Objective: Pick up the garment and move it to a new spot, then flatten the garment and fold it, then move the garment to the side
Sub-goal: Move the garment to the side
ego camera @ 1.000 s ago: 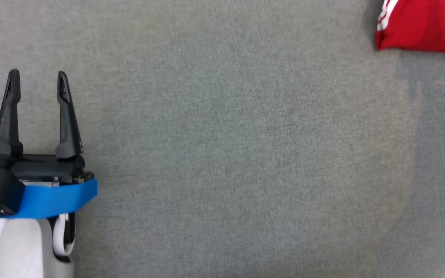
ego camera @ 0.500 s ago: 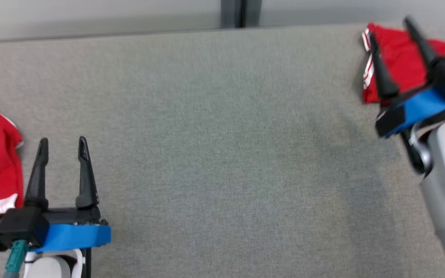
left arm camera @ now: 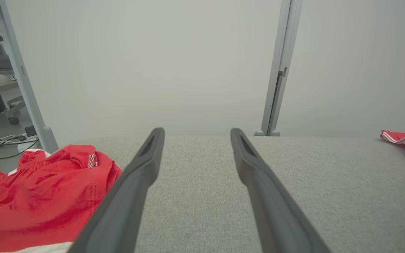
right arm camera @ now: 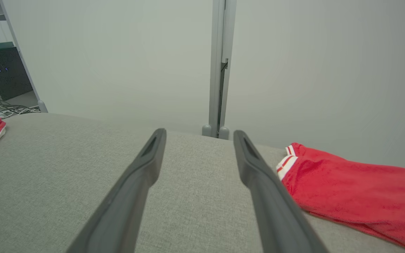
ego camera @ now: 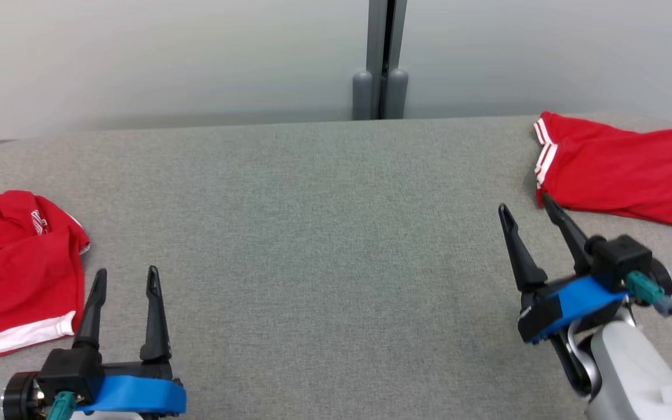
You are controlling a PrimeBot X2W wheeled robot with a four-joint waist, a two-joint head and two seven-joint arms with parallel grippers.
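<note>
Grey fabric surface [ego camera: 336, 233] before a pale wall: crumpled red garment [ego camera: 15, 274] at the left edge.
The left end effector [ego camera: 126, 270], just beside it, and the right end effector [ego camera: 524, 202], near a folded red garment [ego camera: 622, 169] at far right, both stand spread and empty. Expect light, limp cloth that sags when lifted; pinch the white-trimmed hem [ego camera: 21, 335] or a raised fold.
</note>
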